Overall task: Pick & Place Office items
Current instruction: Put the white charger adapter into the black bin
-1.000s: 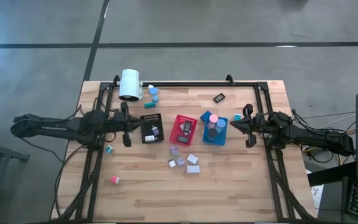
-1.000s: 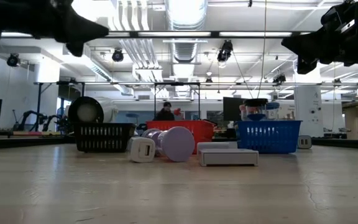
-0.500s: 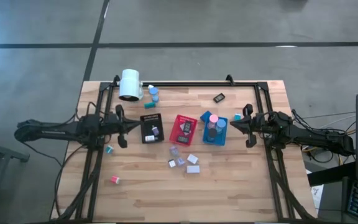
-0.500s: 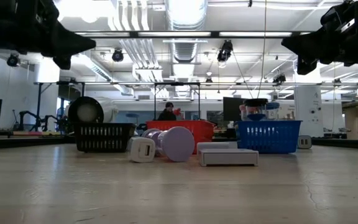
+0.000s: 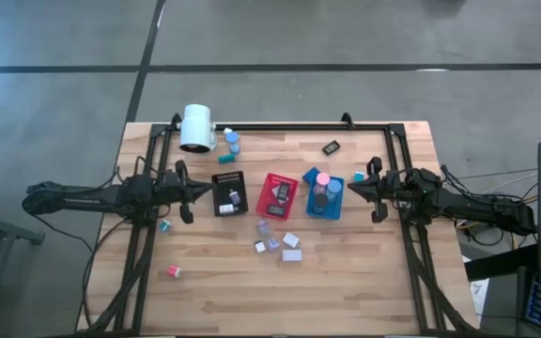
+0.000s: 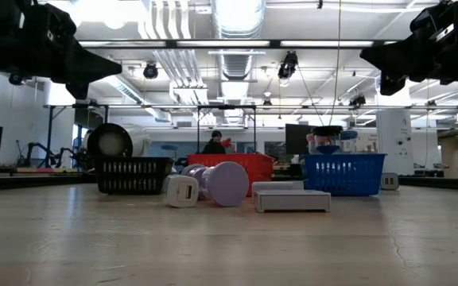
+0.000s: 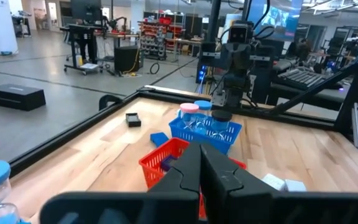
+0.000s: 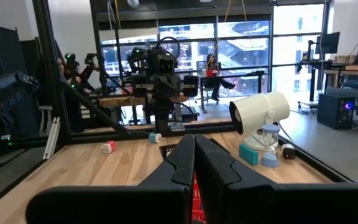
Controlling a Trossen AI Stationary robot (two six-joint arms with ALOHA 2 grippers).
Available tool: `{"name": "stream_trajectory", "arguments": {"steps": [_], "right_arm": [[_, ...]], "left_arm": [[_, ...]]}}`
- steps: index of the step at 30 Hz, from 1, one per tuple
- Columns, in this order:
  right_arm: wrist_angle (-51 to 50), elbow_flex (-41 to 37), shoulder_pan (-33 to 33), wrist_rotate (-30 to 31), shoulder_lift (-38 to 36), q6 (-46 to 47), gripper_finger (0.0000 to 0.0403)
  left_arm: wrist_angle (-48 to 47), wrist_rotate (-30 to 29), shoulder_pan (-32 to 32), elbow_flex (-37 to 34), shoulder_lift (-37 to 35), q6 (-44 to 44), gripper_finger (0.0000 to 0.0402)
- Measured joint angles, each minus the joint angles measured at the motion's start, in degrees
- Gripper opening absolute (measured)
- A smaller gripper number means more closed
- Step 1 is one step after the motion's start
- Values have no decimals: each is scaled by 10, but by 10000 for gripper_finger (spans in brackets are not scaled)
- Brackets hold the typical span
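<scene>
The left gripper (image 5: 187, 191) hangs above the wooden table (image 5: 346, 291) with its fingers pressed together on nothing, pointing toward the black tray (image 5: 228, 193) just ahead of its tips. The right gripper (image 5: 353, 188) faces it from the other side, fingers likewise clenched and empty, its tips just short of the blue tray (image 5: 326, 195). Between the two trays sits the red tray (image 5: 277, 195); all three are slotted plastic baskets, rectangular, with their long sides running across the line between the grippers. The blue tray holds round caps, one pink (image 5: 323, 178) and one blue (image 5: 334, 187), standing above its rim. The black tray holds a small pale piece; the red one holds dark bits too small to make out. Ahead of the left gripper and off to one side, a loose cluster lies on the bare wood: a white block (image 5: 292, 254) lying flat, its long axis along the line between the grippers, a grey block (image 5: 290, 240) tilted beside it, and a lavender piece (image 5: 264, 228) nearest the trays. In the low view the lavender piece shows a round flat face and lies on its side. A teal bit (image 5: 164, 225) lies just beside the left gripper, a pink-red one (image 5: 173, 271) farther out. A small black item (image 5: 331, 146) lies near the right gripper, at an angle. A white cylinder (image 5: 196, 129) lies on its side beyond the left gripper.
</scene>
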Motion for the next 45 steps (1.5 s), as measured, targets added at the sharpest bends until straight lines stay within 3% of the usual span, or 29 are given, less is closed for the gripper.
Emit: {"name": "stream_trajectory", "arguments": {"steps": [21, 28, 34, 41, 45], "right_arm": [[22, 0, 2, -3, 0, 2, 8], [-17, 60, 58, 5, 35, -20, 8], [-128, 147, 137, 83, 99, -32, 8], [-249, 260, 271, 258, 232, -12, 8], [-274, 314, 324, 316, 315, 24, 8]], "left_arm": [[24, 5, 0, -18, -2, 33, 3], [26, 7, 0, -18, -3, 44, 3], [22, 7, 0, -19, -3, 44, 3], [22, 7, 0, -19, -3, 48, 3], [22, 7, 0, -19, -3, 40, 3]]}}
